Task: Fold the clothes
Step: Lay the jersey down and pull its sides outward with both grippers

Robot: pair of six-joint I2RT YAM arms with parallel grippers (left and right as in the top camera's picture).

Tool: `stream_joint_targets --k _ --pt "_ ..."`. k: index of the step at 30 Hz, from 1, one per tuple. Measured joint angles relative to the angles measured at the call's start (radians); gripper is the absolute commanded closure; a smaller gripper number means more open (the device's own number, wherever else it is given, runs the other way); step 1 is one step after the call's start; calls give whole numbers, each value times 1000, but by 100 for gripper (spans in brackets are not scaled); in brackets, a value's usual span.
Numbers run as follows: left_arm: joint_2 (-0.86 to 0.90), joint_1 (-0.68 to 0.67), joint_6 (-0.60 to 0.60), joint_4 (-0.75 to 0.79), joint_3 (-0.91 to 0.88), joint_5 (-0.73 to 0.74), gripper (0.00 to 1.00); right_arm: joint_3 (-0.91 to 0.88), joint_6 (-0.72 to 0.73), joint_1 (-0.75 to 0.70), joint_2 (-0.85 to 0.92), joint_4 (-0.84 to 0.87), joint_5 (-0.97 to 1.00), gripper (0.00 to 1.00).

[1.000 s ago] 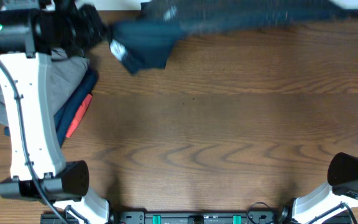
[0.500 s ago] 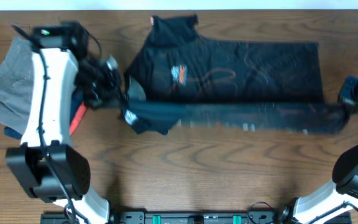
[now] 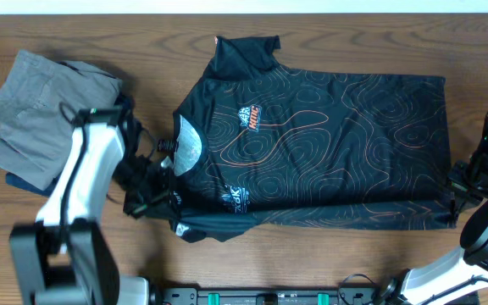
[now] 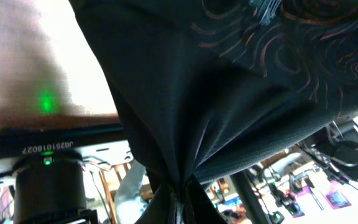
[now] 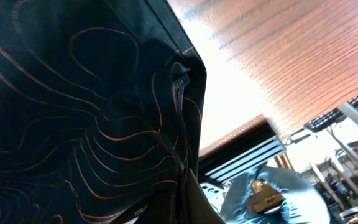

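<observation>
The black jersey [image 3: 329, 135] with thin orange contour lines and an orange-white chest logo lies spread across the table, collar toward the left, one sleeve at the far edge. My left gripper [image 3: 161, 202] is shut on the jersey's near-left edge by the near sleeve; the left wrist view shows the black fabric [image 4: 229, 106] bunched into the jaws [image 4: 180, 202]. My right gripper [image 3: 452, 202] is shut on the near-right hem corner; the right wrist view shows the patterned cloth [image 5: 86, 106] pinched at the jaws [image 5: 184, 177]. The near edge looks doubled under.
A plain grey garment [image 3: 32, 114] lies at the far left on top of folded navy [image 3: 124, 103] clothes. The table's near edge and the arm bases [image 3: 269, 296] run along the bottom.
Both grippers pulled the jersey toward the near side and laid it flat; the blurred near edge came lower but is still held above the table and the garment now lies spread out.
</observation>
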Motion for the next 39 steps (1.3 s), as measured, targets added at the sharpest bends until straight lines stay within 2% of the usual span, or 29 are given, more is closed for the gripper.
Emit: stream_joint_targets --k 6,13,18,26,33,35,36,39 --pt "-127 0 -42 177 -52 2 94 -1 2 -4 -1 66 -26 99" --pt "-124 -1 -187 529 -54 8 94 -3 -3 -3 -6 240 -146 99" --pt "-111 -2 -271 719 -54 20 94 -3 -5 -2 -6 362 -241 99" --pt "-28 -2 -337 826 -54 20 94 -3 -11 42 -6 483 -283 99" --pt "52 -2 -344 906 -54 16 94 -4 -11 81 -7 575 -285 99" --pt "59 -2 -344 923 -54 15 93 -4 -12 91 -7 601 -285 93" --pt "61 -2 -344 929 -54 16 90 -4 -11 94 -7 610 -285 86" --pt "63 -2 -342 939 -54 8 52 -4 -17 99 -7 640 -279 79"
